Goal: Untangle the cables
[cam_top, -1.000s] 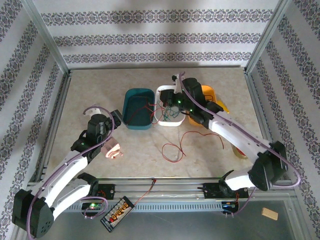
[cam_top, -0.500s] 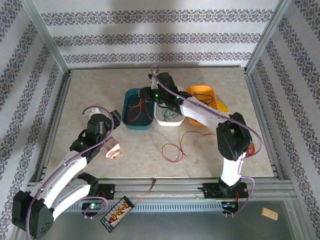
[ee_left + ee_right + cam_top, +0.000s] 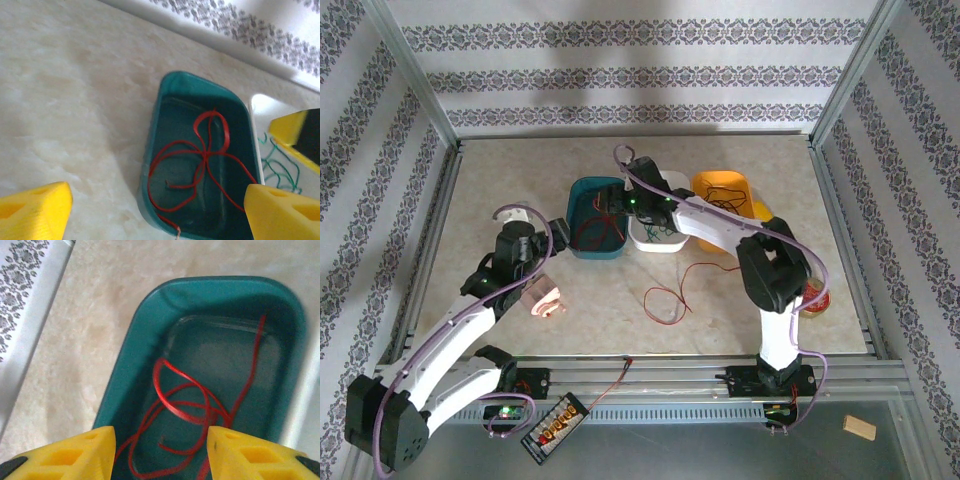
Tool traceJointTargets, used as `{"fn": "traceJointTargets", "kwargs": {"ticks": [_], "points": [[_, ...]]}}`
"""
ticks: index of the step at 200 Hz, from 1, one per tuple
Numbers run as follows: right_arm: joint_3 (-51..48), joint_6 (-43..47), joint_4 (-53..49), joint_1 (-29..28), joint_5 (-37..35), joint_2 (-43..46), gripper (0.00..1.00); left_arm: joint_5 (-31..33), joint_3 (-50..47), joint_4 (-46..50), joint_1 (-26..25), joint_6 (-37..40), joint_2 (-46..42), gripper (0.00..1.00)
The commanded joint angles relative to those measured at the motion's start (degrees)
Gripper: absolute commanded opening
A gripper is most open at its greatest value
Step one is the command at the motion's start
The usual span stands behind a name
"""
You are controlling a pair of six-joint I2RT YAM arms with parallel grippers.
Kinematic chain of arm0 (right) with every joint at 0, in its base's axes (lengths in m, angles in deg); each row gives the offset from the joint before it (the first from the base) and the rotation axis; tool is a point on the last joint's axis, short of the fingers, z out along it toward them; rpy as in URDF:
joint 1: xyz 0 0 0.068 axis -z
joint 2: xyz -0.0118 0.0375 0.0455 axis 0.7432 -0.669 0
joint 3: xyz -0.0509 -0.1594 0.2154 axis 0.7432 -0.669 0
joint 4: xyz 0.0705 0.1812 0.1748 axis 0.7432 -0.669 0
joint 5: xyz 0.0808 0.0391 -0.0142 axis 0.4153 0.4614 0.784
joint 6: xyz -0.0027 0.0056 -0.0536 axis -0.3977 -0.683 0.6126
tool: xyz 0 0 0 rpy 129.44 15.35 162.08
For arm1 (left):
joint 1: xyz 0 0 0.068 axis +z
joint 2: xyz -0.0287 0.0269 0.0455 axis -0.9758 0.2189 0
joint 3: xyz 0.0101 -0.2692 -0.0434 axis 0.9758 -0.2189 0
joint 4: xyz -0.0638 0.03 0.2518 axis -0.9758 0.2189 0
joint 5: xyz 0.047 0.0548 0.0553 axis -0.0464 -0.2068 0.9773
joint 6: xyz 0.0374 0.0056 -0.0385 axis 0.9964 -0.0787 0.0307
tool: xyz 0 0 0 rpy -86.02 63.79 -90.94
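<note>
Presently, step: likely sorting strands by colour; one red cable (image 3: pixel 205 159) lies coiled in the teal tub (image 3: pixel 135 355), clear of both claws.
Right claw (image 3: pixel 159 447): over the teal tub, jaws apart, holding nothing.
Left claw (image 3: pixel 157 215): jaws spread wide, empty, hovering near the same tub.
Remaining: green cables (image 3: pixel 277 167) bunched in the white tub (image 3: pixel 655 245); second red cable (image 3: pixel 665 300) loose on the surface (image 3: pixel 520 180).
Next: probably lift clear, then pinch one strand without snagging the others.
</note>
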Motion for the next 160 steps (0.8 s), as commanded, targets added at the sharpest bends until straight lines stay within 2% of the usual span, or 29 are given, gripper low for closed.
{"fn": "traceJointTargets", "kwargs": {"ticks": [1, 38, 71, 94, 121, 146, 155, 160], "points": [[-6.3, 3.6, -0.4, 0.5, -7.4, 11.1, 0.53, -8.0, 1.2, -4.0, -2.7, 5.0, 2.5, 0.89], [-23.3, 4.3, -2.5, 0.5, -13.7, 26.7, 0.54, -18.1, 2.5, -5.5, -13.0, 12.3, 9.8, 0.90], [-36.8, 1.0, -5.6, 3.2, -17.2, 40.0, 0.55, -25.1, 5.7, -4.3, -23.8, 15.9, 21.5, 0.92], [-42.2, -1.5, -6.3, 6.0, -16.9, 46.6, 0.55, -24.1, 8.8, -3.0, -28.2, 16.5, 30.8, 0.92], [-43.4, -0.5, -8.2, 7.7, -17.5, 50.1, 0.55, -18.0, 12.0, -2.2, -31.1, 16.1, 39.0, 0.88], [-43.1, 0.9, -9.6, 9.1, -17.4, 51.8, 0.55, -13.3, 14.5, -1.1, -32.5, 16.0, 43.7, 0.74], [-43.2, 1.1, -9.7, 9.5, -17.3, 52.2, 0.55, -13.6, 14.7, -2.5, -32.9, 16.0, 44.6, 0.67], [-43.3, 1.0, -9.7, 9.8, -17.3, 52.4, 0.55, -14.0, 14.5, -3.8, -33.0, 16.0, 44.9, 0.60]]}}
